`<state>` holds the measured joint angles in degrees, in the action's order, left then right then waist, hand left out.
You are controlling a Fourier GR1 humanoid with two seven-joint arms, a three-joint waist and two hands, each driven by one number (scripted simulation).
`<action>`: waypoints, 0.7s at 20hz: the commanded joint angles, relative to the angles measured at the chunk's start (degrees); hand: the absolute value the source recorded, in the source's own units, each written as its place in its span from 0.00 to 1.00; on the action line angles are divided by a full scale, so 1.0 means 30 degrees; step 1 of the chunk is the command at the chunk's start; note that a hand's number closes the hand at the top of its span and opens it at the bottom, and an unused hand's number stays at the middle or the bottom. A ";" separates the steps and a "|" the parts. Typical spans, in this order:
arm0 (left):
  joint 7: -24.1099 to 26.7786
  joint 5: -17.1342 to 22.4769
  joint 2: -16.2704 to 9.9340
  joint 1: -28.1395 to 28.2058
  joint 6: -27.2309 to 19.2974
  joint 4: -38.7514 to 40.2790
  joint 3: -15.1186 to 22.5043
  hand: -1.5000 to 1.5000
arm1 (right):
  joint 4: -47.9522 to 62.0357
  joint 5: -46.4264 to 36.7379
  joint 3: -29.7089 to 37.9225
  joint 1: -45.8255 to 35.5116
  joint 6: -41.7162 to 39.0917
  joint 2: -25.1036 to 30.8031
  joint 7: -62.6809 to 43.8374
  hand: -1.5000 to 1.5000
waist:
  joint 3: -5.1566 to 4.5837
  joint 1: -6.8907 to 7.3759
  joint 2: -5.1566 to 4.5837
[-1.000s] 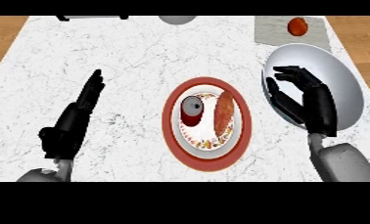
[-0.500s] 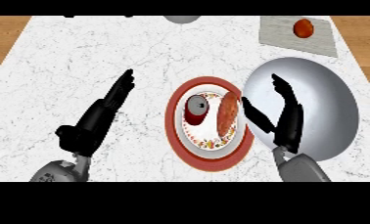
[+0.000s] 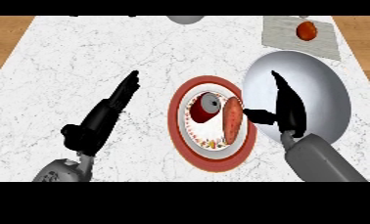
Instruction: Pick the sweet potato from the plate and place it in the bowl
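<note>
The right hand point(image 3: 288, 108), fingers straight and released, sets its thumb against the sweet potato point(image 3: 233, 119) to grasp it, while the left hand point(image 3: 101, 120) rests open.

white marble-look counter point(image 3: 86, 56), grey veins, smooth. bowl point(image 3: 318, 78) brushed-metal grey, soft sheen. plate point(image 3: 189, 154) glazed ceramic look, red rim, glossy. sweet potato point(image 3: 233, 119) matt orange skin. hands matt black: left hand point(image 3: 98, 123), right hand point(image 3: 289, 105).
</note>
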<state>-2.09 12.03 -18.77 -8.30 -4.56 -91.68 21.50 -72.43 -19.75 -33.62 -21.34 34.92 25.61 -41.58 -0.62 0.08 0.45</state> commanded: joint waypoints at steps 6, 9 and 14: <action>-0.0196 0.0354 -0.0371 -0.0352 0.0662 0.0261 -0.0513 0.50 | -0.2560 0.4764 -0.0162 -0.4241 -1.0389 -0.0134 -0.9948 0.00 | 0.0112 0.0024 0.0016; -0.0164 -0.0036 0.0351 -0.0523 0.0242 0.0391 -0.0166 0.50 | -0.2915 0.5819 0.0173 -0.5970 -1.1474 -0.0973 -1.2780 0.00 | 0.0146 0.0009 -0.0016; 0.0421 -0.0238 0.0544 -0.0033 0.0404 0.0509 -0.0182 0.50 | -0.0738 0.6929 0.0697 -0.7016 -1.2023 -0.1222 -1.3168 0.00 | 0.0175 0.0222 -0.0130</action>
<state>-1.58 12.14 -17.86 -9.48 -3.09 -89.69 20.44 -77.36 -1.75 -32.94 -38.30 4.53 22.95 -68.23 -0.19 0.37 0.21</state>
